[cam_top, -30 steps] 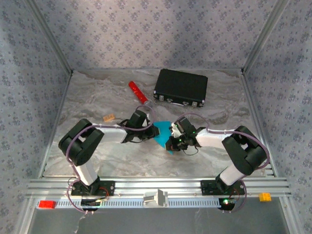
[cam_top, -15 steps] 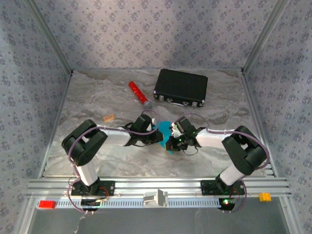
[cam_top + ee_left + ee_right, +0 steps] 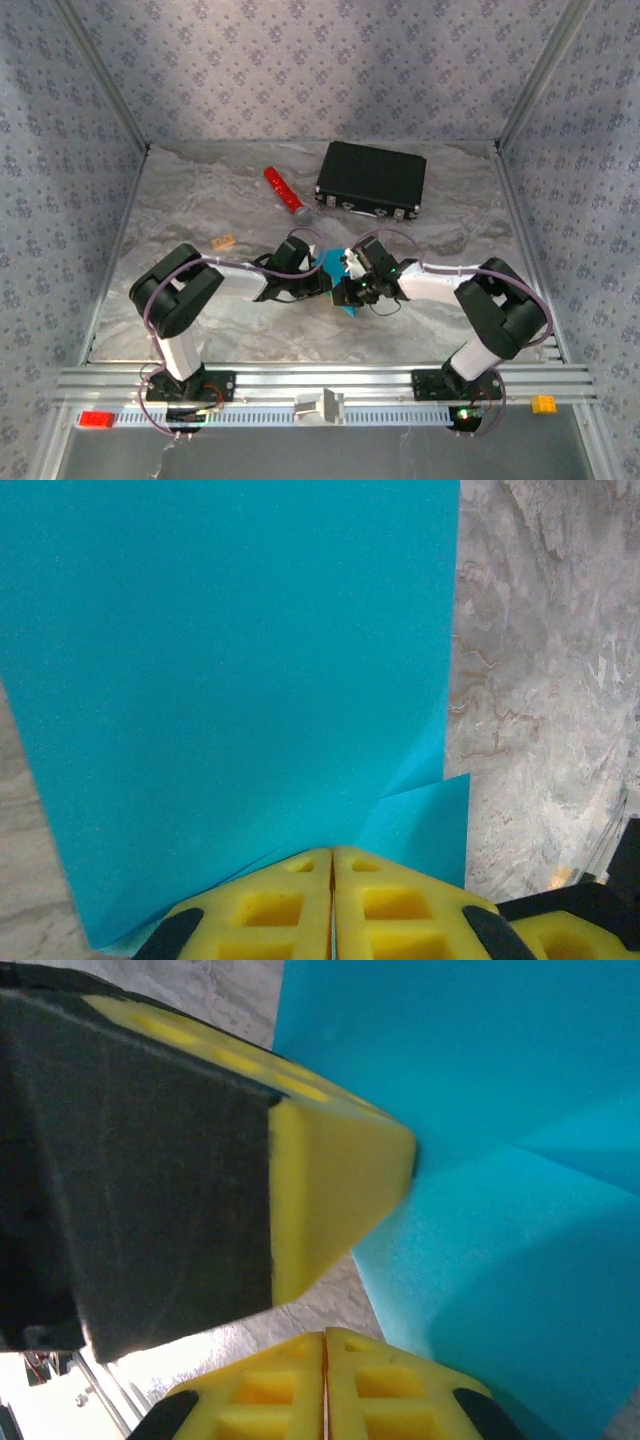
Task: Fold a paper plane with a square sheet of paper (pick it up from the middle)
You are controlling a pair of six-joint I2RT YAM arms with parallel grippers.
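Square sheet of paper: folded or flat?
Folded, at least partly: the square sheet of paper shows a second layer jutting out under the top one.

Marbled grey table (image 3: 200, 320) bears black case (image 3: 371, 180), red cylinder (image 3: 283, 190), tan block (image 3: 223, 241).

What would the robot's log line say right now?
step: folding | left gripper: shut on blue paper | right gripper: shut, at paper's edge | paper: creased

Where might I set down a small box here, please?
Bare: the far-left corner beside the cylinder, the patch between the case and right wall, and the near strip before the paper. Crowded: the middle, around that paper.
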